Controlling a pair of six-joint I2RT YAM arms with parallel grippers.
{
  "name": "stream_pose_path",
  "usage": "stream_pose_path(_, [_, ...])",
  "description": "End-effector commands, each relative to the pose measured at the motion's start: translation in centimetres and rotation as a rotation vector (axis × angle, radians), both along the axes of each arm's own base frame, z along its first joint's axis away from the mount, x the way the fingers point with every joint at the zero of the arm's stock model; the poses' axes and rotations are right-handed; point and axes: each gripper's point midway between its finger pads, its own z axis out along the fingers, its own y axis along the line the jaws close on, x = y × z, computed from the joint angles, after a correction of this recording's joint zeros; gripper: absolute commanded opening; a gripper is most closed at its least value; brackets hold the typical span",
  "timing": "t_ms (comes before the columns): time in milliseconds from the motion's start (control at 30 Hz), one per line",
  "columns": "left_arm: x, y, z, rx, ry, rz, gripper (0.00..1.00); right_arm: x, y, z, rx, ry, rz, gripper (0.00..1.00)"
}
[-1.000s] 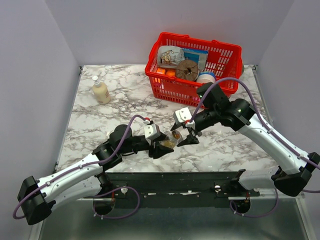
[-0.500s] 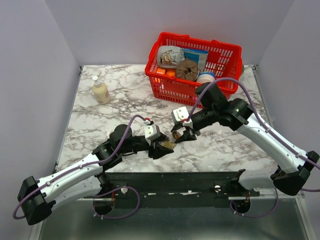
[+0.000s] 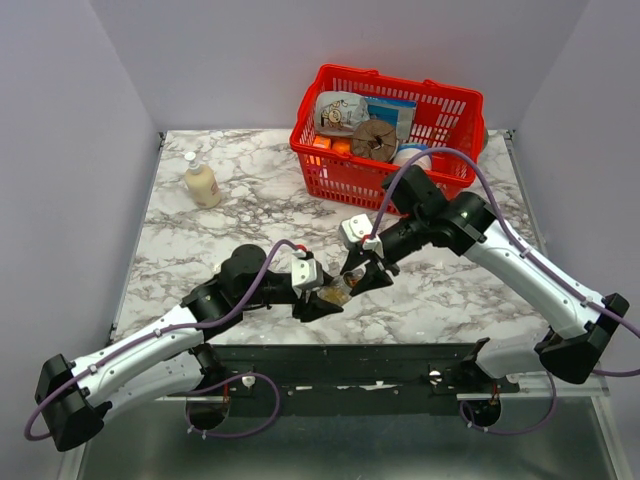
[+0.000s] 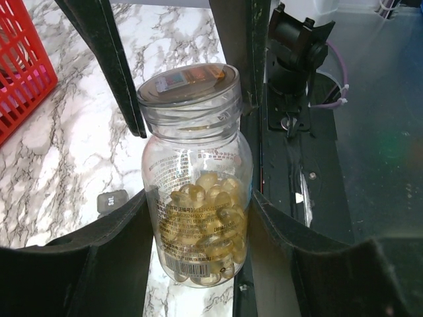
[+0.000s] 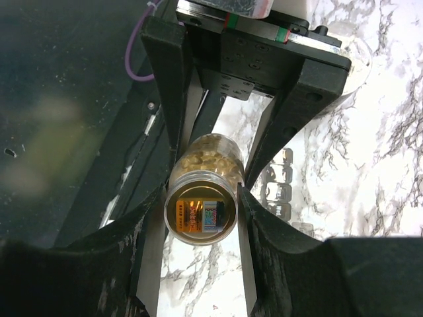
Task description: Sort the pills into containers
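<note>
The pills [image 4: 206,214] are amber capsules filling the lower half of a small clear bottle [image 4: 196,178]. My left gripper [image 4: 198,224] is shut on the bottle's body and holds it tilted above the table near the front edge [image 3: 335,290]. My right gripper [image 5: 201,201] faces the bottle's clear cap [image 5: 201,211] end on, with a finger pressed against each side of it; its fingers [image 4: 106,59] also flank the cap in the left wrist view. The containers, a dark grey organiser strip [image 5: 277,191], lie on the marble just below and beyond the bottle.
A red mesh basket [image 3: 385,130] with assorted items stands at the back right. A cream pump bottle [image 3: 201,182] stands at the back left. The dark frame rail [image 3: 350,365] runs along the table's near edge, right under the grippers.
My right gripper has moved left and down onto the bottle's cap. My left gripper has tipped the bottle slightly toward it.
</note>
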Motion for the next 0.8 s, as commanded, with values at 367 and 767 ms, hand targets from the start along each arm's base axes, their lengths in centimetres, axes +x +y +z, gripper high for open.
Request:
stream_pose_path(367, [2.3,0.2,8.1,-0.332,-0.010,0.158,0.00,1.2,1.5,-0.5,0.034,0.076,-0.141,0.20])
stream_pose_path(767, [8.2,3.7,9.3,-0.361,-0.137,0.539,0.00,5.1,2.4,-4.7,-0.104,0.344,-0.587,0.11])
